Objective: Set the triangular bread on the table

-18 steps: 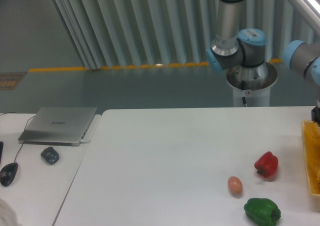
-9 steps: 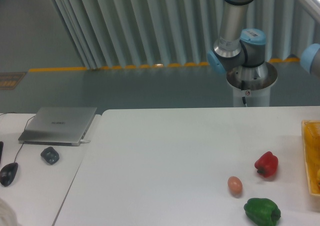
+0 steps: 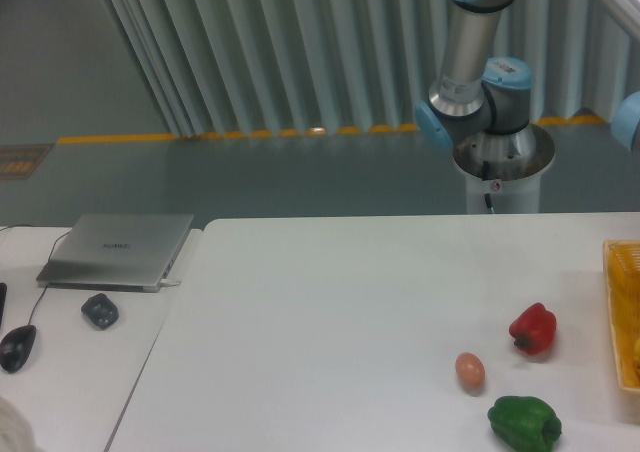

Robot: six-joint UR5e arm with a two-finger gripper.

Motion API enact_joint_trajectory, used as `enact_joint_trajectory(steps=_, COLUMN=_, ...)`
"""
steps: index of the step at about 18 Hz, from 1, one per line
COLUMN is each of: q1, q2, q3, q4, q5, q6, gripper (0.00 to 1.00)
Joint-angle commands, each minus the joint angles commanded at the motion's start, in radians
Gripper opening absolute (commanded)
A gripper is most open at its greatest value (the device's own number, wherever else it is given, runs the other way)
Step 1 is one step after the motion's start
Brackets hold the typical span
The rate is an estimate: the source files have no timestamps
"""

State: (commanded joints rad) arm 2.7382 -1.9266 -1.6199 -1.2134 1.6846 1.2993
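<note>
Resting on the white tabletop (image 3: 330, 312) are a red pepper (image 3: 532, 329), a small egg (image 3: 470, 370) and a green pepper (image 3: 524, 422); a yellow basket (image 3: 622, 312) sits at its right edge. The triangular bread and the tool are out of view.

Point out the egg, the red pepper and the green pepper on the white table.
egg (image 3: 470, 371), fixed camera view, middle of its shell.
red pepper (image 3: 534, 329), fixed camera view, centre of its body.
green pepper (image 3: 524, 423), fixed camera view, centre of its body.
</note>
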Motion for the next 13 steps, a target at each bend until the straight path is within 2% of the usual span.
enact_joint_trajectory(steps=4, q1=-0.002, q2=0.009, q3=-0.002, q4=-0.034, q5=-0.006, q6=-0.022, gripper=1.0)
enact_joint_trajectory(steps=9, q1=0.017, q2=0.009, q3=-0.003, q4=-0.044, q5=0.001, q6=-0.014, gripper=1.0)
enact_joint_trajectory(steps=11, q1=0.012, q2=0.008, q3=-0.006, q4=-0.075, q5=0.021, q6=-0.022, gripper=1.0)
enact_joint_trajectory(steps=13, q1=0.011, q2=0.008, q3=-0.006, q4=-0.078, q5=0.04, q6=-0.022, gripper=1.0)
